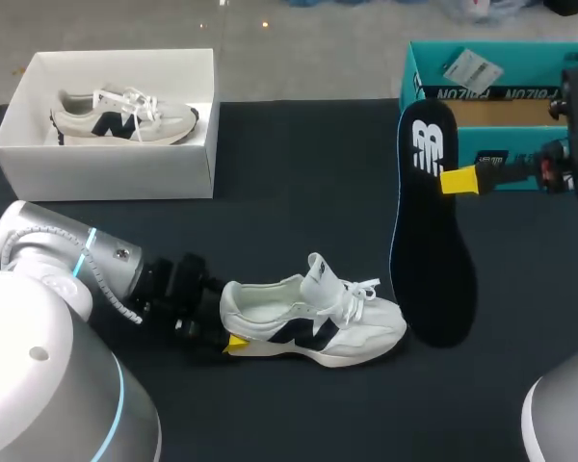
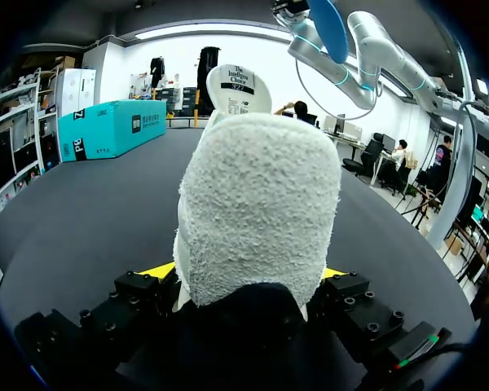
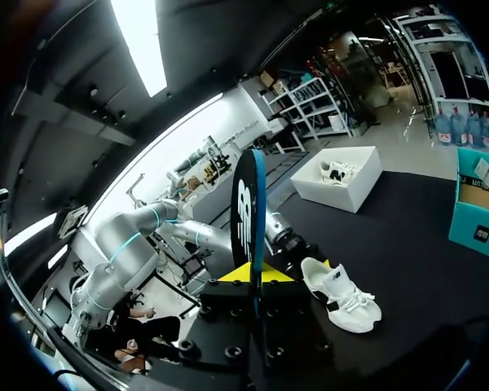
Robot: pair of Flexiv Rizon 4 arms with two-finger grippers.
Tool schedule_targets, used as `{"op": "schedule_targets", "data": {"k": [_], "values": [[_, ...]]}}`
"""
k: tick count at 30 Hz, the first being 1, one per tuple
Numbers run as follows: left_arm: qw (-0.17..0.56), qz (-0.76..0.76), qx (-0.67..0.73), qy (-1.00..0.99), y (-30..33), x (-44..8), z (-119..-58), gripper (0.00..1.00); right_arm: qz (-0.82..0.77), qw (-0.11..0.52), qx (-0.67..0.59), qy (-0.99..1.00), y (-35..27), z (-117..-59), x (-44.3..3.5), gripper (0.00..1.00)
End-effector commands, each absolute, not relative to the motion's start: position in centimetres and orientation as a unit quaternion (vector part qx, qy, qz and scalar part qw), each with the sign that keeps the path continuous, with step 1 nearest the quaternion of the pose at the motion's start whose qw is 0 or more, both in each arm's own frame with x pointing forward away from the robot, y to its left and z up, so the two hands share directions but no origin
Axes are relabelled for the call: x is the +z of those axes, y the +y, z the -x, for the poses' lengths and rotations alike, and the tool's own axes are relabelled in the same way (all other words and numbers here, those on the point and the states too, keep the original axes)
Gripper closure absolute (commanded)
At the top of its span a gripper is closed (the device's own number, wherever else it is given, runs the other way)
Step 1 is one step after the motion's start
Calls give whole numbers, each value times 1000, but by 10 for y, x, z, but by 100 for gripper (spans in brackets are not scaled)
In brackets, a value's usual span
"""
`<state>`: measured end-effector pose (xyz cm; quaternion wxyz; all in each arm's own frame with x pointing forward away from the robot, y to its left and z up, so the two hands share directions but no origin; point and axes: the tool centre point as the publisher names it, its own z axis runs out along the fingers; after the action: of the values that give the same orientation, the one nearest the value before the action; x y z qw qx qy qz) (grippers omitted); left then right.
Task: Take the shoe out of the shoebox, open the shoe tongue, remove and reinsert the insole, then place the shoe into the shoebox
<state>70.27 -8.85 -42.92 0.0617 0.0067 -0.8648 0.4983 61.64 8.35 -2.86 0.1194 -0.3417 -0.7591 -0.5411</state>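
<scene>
While left gripper [image 1: 233,342] is pinching the shoe [image 1: 318,322] at its heel, toe pointing to my right, right gripper [image 1: 458,180] is clamping the insole [image 1: 432,260], held crosswise to that shoe.

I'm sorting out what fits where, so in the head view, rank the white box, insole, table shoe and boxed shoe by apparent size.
1. white box
2. insole, held up nearer the camera, so its lead over the table shoe is unsure
3. table shoe
4. boxed shoe
</scene>
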Motion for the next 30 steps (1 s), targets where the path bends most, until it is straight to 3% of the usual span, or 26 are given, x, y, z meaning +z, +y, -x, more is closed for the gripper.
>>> {"op": "schedule_targets", "data": {"k": [1,16,17,18,21,22,23,30], "values": [[62,-7,497,-866,-90,-432,-702,100,352,97,-575,-732,77,-596,-39,100],[62,-7,497,-866,-90,-432,-702,100,352,97,-575,-732,77,-596,-39,100],[62,-7,497,-866,-90,-432,-702,89,352,97,-575,-732,77,-596,-39,100],[62,-7,497,-866,-90,-432,-702,66,352,97,-575,-732,77,-596,-39,100],[62,-7,497,-866,-90,-432,-702,53,352,97,-575,-732,77,-596,-39,100],[62,-7,497,-866,-90,-432,-702,35,352,97,-575,-732,77,-596,-39,100],[62,-7,497,-866,-90,-432,-702,0,352,97,-575,-732,77,-596,-39,100],[71,-1,495,-866,-88,-428,-702,0,352,97,-575,-732,77,-596,-39,100]]}}
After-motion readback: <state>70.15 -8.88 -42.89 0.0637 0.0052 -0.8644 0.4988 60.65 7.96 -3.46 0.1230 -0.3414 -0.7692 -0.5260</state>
